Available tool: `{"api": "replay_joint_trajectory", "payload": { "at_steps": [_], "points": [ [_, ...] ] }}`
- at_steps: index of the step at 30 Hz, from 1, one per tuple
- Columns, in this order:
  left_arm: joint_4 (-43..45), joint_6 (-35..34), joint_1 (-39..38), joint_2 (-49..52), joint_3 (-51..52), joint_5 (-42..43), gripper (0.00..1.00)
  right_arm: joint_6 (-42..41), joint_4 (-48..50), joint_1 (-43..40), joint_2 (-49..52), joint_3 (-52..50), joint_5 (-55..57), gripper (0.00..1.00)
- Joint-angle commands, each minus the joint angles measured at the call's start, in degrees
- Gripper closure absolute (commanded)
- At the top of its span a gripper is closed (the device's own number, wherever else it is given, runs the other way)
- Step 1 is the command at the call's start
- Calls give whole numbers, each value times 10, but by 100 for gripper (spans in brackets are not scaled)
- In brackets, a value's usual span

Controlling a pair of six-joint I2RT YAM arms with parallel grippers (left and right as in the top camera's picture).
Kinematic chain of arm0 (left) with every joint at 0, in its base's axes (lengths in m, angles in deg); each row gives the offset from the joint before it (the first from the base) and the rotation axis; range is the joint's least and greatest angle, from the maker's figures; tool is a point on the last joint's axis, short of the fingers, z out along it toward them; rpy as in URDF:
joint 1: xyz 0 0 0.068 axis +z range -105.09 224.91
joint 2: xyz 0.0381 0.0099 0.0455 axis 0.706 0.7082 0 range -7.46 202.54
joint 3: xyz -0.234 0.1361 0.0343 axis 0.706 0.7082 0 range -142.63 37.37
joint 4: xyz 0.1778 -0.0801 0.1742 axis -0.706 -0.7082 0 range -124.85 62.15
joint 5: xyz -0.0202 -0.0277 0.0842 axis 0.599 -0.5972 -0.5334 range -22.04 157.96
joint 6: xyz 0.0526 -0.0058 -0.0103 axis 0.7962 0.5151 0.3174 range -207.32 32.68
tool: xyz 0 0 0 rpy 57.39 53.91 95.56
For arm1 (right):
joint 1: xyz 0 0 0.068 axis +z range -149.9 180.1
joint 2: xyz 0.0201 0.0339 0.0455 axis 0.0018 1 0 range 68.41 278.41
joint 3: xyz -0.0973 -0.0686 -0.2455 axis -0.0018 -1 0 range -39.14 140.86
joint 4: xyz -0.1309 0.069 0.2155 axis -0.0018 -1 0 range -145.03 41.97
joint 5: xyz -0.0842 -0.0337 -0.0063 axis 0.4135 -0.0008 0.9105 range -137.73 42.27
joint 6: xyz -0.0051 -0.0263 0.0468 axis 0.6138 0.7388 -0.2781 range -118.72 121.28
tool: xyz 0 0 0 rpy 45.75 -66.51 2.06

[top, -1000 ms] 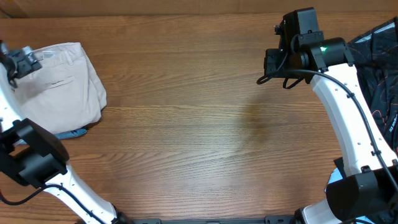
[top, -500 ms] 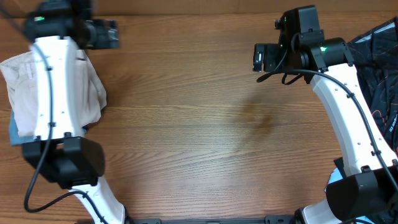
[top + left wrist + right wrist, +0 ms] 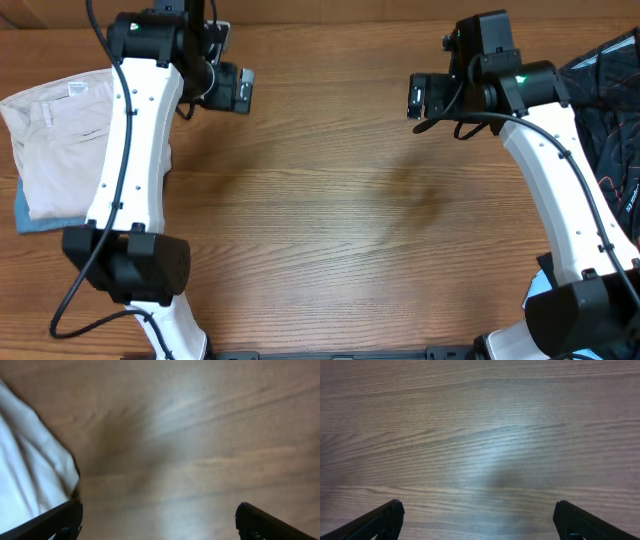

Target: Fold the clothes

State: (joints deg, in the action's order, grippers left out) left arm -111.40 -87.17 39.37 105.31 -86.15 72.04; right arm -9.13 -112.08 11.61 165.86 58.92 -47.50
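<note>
**A:** Where are the shorts?

**B:** Upper left of the overhead frame. The cream shorts (image 3: 55, 140) lie in a folded, slightly rumpled pile on the tabletop (image 3: 330, 230). They rest on a blue denim piece (image 3: 30, 218), whose edge pokes out along the pile's lower side. The white left arm (image 3: 130, 150) crosses over the pile's right edge.

**A:** And the left pincer?

**B:** The left pincer (image 3: 243, 90) sits just right of the pile, near the top of the frame, over wood. Its wrist view is blurred. Even so, the two fingers (image 3: 60, 520) show at the bottom corners, spread wide with nothing between them. Pale cloth shows at that frame's left edge.

**A:** Further right?

**B:** The right pincer (image 3: 413, 97) is right of centre near the top, pointing left toward the other one. In its wrist view the fingers stand wide apart at the bottom corners, with only wood grain between them. It holds nothing.

**A:** And the far right edge?

**B:** A black garment (image 3: 612, 90) lies there, partly behind the right arm and cut off by the frame.
</note>
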Motion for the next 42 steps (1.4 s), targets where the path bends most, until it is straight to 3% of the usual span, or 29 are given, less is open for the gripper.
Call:
{"api": "replay_joint_trajectory", "payload": {
  "at_steps": [1, 9, 15, 20, 34, 42],
  "points": [
    [-42, -12, -1, -68, -8, -3, 0, -19, -8, 0, -64, 3, 2, 0],
    [-80, -39, -1, -161, 2, -52, 0, -19, -68, 1, -122, -16, 25, 0],
    [-52, -34, -1, -257, 51, -60, 0, -23, -31, 16, -203, -94, 28, 0],
    [-2, -26, -1, -364, 153, -62, 0, -42, 18, 29, -296, -188, 35, 0],
    [219, -17, -1, -766, 575, -87, 0, -47, 117, 31, -568, -432, 60, 0],
    [221, -16, -1, -793, 672, -126, 0, -47, 123, 32, -561, -445, 64, 0]
  ]
}}
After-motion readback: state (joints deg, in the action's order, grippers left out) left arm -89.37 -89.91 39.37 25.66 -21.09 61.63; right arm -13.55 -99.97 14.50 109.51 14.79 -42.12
